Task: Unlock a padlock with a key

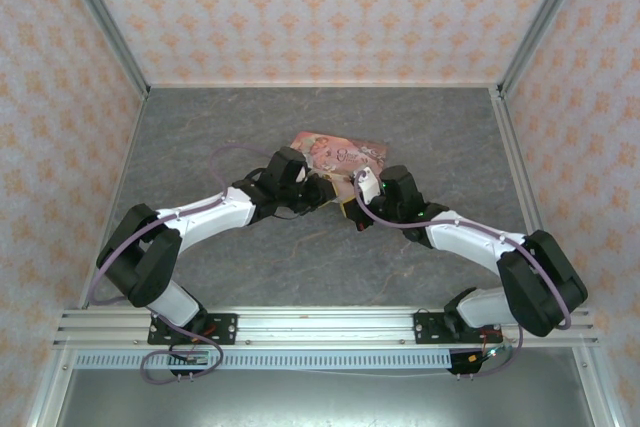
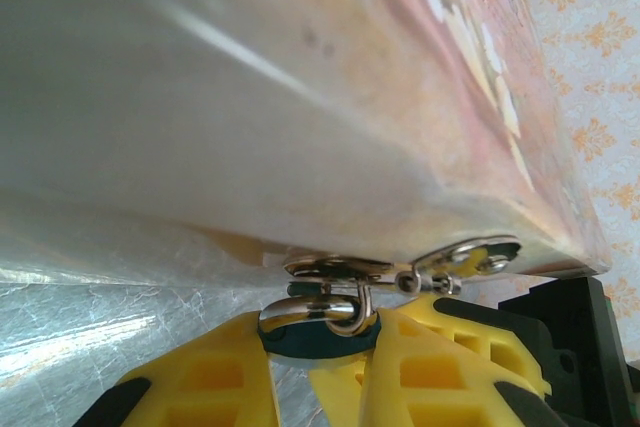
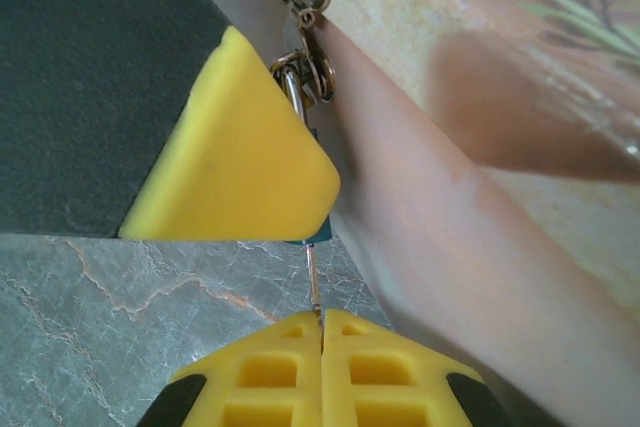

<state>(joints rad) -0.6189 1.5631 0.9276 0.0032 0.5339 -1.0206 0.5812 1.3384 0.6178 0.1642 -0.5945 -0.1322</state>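
1. The padlock (image 2: 318, 339) hangs by its shackle (image 2: 335, 309) from the metal clasp (image 2: 440, 259) on the near edge of the pink box (image 2: 300, 97). It therefore cannot be lifted away, and both arms have to work right against the box wall.
2. The left gripper (image 2: 322, 335) is closed on the padlock, with the teal body pinched between its yellow fingertips. The shackle rises just beyond them to the clasp. This hold looks meant to steady the lock body so it cannot swing or twist while the key works.
3. The right gripper (image 3: 322, 332) has its fingers pressed together with no visible gap, pinching the key (image 3: 313, 282). Only the key's thin metal shaft shows, running straight ahead from the fingertips towards the padlock's underside.
4. From the right wrist, a yellow finger (image 3: 240, 157) of the left gripper sits directly ahead and covers most of the lock. Whether the key tip has entered the keyhole cannot be told.
5. The box lies to the right of the right gripper, and the grey surface (image 3: 100, 307) lies below and to its left.
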